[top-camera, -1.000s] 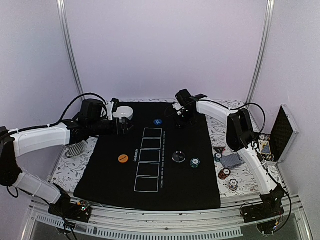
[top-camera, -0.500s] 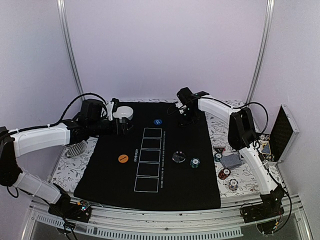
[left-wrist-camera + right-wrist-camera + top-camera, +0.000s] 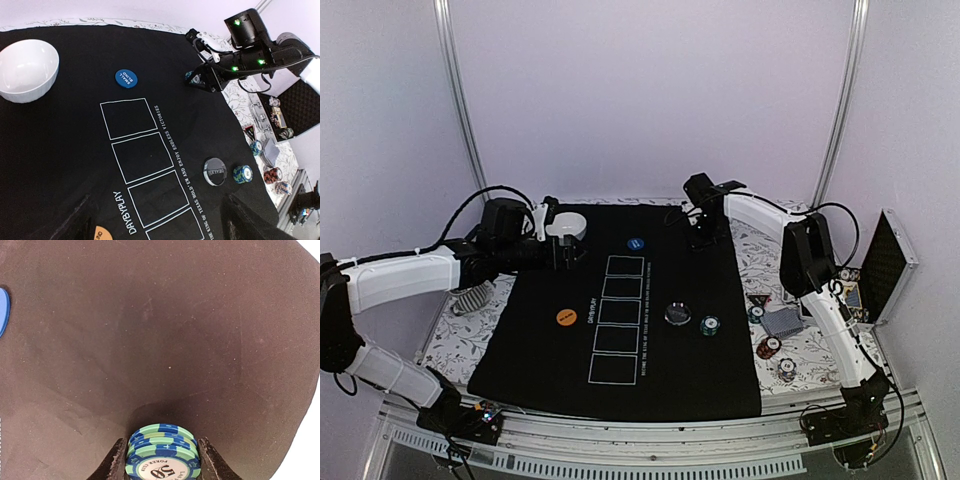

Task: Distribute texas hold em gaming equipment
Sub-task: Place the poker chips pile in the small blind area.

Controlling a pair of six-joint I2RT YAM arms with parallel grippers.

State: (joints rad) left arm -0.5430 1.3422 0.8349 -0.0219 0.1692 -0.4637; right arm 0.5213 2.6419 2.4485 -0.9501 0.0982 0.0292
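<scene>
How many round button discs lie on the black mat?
3. The blue disc lies beyond the far end of the white rectangles, the orange disc left of them, the black disc right of them. Others may be hidden.

Right wrist view: the bottom edge cuts off the chip stack (image 3: 162, 455) and both fingers (image 3: 114, 462). The left edge cuts off the blue disc (image 3: 2, 310).

Left wrist view: the bottom edge cuts off the orange disc (image 3: 101, 234).

Top view: the right gripper (image 3: 704, 238) hides the chip stack.
</scene>
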